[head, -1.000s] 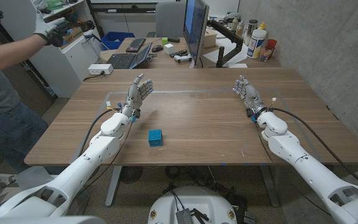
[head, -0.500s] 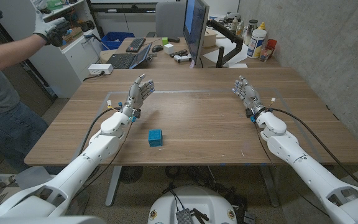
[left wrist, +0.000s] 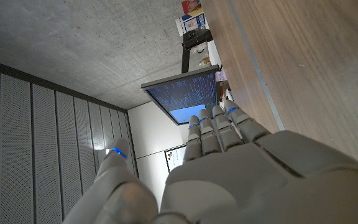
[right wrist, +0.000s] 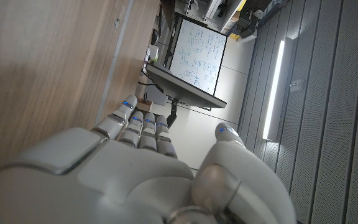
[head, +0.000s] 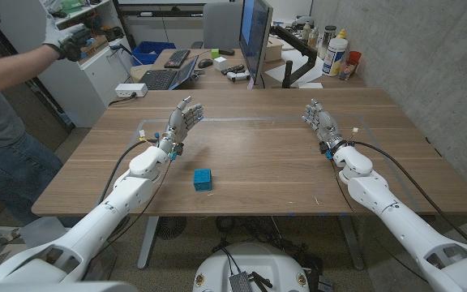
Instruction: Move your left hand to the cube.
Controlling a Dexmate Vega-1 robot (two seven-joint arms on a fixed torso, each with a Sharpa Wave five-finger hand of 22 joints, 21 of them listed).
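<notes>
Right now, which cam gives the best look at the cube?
Head view. The blue cube sits in full sight on the wooden table, apart from the open left hand farther back. The left wrist view looks past that hand's fingers at table and monitor, the right wrist view likewise; neither catches the cube.

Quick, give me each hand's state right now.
Left hand: open, fingers apart, holding nothing, away from the cube.
Right hand: open, fingers apart, holding nothing.
</notes>
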